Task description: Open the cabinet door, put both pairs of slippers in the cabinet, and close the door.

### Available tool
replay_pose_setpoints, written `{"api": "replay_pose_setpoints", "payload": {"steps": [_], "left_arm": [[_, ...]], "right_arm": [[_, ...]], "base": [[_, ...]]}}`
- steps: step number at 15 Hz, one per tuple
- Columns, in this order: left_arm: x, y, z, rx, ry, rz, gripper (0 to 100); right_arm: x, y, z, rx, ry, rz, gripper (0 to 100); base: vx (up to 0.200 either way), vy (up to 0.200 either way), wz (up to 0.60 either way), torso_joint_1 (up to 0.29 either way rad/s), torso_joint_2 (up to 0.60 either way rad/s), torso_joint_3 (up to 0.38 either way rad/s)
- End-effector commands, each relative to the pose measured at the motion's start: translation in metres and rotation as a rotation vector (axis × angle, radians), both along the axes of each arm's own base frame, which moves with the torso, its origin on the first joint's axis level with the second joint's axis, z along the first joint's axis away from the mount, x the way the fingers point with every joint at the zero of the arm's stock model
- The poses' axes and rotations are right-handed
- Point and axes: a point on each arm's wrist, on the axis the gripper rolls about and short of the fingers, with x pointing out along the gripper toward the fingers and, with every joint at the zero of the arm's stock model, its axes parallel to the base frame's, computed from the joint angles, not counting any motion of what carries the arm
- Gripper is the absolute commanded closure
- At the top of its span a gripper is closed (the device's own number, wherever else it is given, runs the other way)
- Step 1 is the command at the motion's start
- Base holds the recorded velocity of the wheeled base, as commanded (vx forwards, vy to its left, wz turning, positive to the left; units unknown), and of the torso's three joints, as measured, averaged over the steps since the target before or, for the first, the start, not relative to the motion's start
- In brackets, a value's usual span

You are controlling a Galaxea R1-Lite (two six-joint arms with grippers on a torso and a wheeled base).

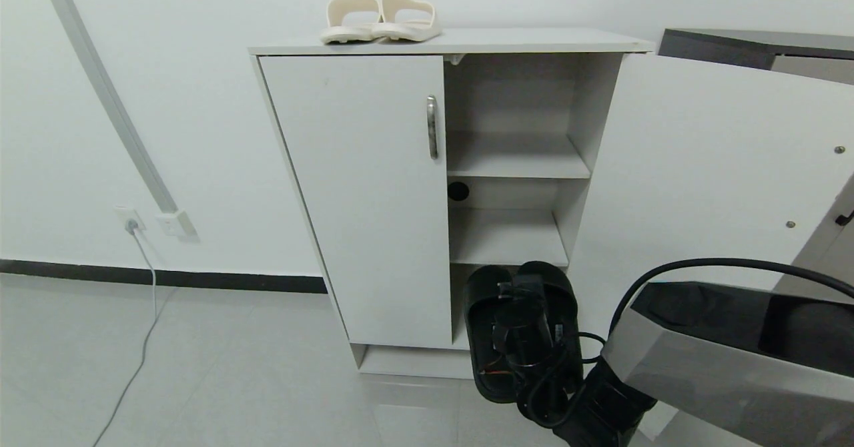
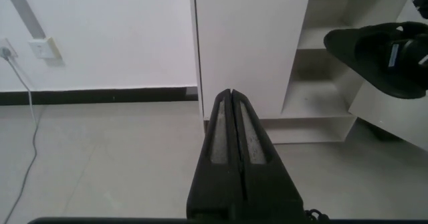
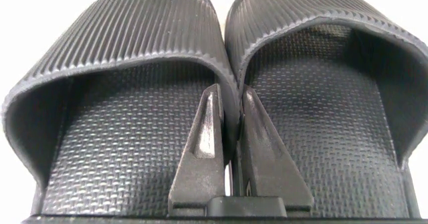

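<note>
Cabinet [image 1: 467,40] stands against the wall, white; left door [image 1: 360,200] shut, metal handle [image 1: 432,127] at its inner edge; right door [image 1: 700,180] swung wide open. Open right half shows upper shelf [image 1: 517,157] and middle shelf [image 1: 507,237], both bare, with a round hole [image 1: 458,191] in the back panel between them. Beige slippers [image 1: 380,19] lie side by side on the cabinet top, above the shut door. Black slippers [image 1: 520,327] are held as a pair, side by side, toes toward the cabinet, in front of the lowest compartment of the open half; the left wrist view shows them clear of the floor [image 1: 200,367]. Whether the toes are past the cabinet's front edge: cannot tell. Right gripper [image 3: 229,150] grips from the heel end, its fingers [image 3: 204,144] clamped on the two touching inner side walls of the pair, one finger in each slipper's footbed. Left gripper [image 2: 231,100] hangs above the floor in front of the shut door, apart from the cabinet; fingers [image 2: 217,137] pressed together, nothing between them. Wall socket [image 1: 130,220] to the left of the cabinet, cable [image 1: 143,340] running from it down across the floor. Grey furniture [image 1: 754,47] stands behind the open door.
</note>
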Motion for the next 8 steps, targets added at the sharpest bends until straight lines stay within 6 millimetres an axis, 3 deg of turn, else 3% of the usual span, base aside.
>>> {"api": "replay_pose_setpoints", "payload": {"steps": [1, 5, 8], "left_arm": [[0.000, 0.000, 0.000, 0.000, 0.003, 0.000, 100], [0.000, 0.000, 0.000, 0.000, 0.003, 0.000, 100], [0.000, 0.000, 0.000, 0.000, 0.003, 0.000, 100]], "right_arm": [[0.000, 0.001, -0.004, -0.006, 0.007, 0.002, 100], [0.002, -0.001, -0.012, -0.011, 0.019, -0.007, 100], [0.006, -0.003, -0.015, 0.005, -0.003, -0.013, 100]], "base": [[0.000, 0.000, 0.00, 0.000, 0.00, 0.000], [0.000, 0.000, 0.00, 0.000, 0.00, 0.000], [0.000, 0.000, 0.00, 0.004, 0.00, -0.129]]}}
